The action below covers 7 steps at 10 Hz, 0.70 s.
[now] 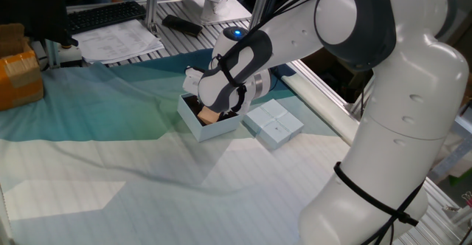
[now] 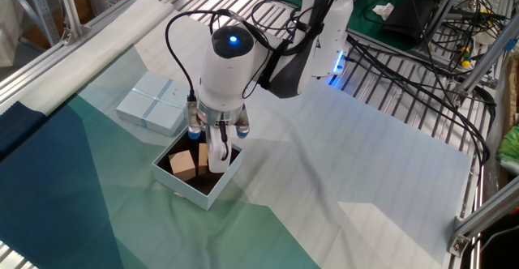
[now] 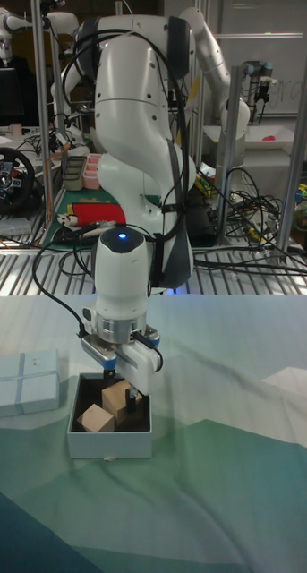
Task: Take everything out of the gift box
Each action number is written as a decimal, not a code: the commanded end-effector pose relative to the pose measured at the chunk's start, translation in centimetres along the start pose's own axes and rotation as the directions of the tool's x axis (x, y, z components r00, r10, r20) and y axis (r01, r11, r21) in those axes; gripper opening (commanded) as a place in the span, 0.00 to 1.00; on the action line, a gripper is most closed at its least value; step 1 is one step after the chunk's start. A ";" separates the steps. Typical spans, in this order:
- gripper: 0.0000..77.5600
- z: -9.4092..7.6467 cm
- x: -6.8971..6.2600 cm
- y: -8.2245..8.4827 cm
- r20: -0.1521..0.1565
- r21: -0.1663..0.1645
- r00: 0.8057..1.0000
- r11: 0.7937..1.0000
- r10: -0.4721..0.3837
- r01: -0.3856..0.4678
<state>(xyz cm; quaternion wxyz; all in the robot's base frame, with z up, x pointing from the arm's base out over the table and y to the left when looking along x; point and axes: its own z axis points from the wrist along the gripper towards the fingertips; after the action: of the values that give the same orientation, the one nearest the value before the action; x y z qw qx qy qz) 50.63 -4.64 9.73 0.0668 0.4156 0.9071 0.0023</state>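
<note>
The gift box point(image 2: 175, 185) point(image 1: 209, 132) point(image 3: 110, 441), pale blue-white with a dark inside, sits on the teal cloth. Two tan wooden cubes lie in it. One cube point(image 2: 183, 165) point(image 3: 96, 419) lies free on the left. The other cube point(image 2: 203, 162) point(image 3: 115, 397) point(image 1: 209, 116) stands between the fingers of my gripper point(image 2: 212, 162) point(image 3: 126, 396), which reaches straight down into the box and is shut on it. The front finger point(image 2: 217, 151) hides part of that cube. In the first fixed view my wrist covers the fingertips.
The flat pale-blue lid point(image 2: 152, 103) point(image 1: 274, 123) point(image 3: 26, 382) lies on the cloth right beside the box. An orange-brown taped carton point(image 1: 18, 75) stands at the far left edge. Metal slats, cables and papers ring the cloth.
</note>
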 end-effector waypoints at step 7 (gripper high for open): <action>0.02 -5.0 -0.1 0.7 -0.005 0.008 0.999 0.999 -0.043 0.043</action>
<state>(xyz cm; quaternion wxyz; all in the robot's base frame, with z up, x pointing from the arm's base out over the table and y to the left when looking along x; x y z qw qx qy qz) 50.72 -4.32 13.69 0.0624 0.4096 0.9101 0.0009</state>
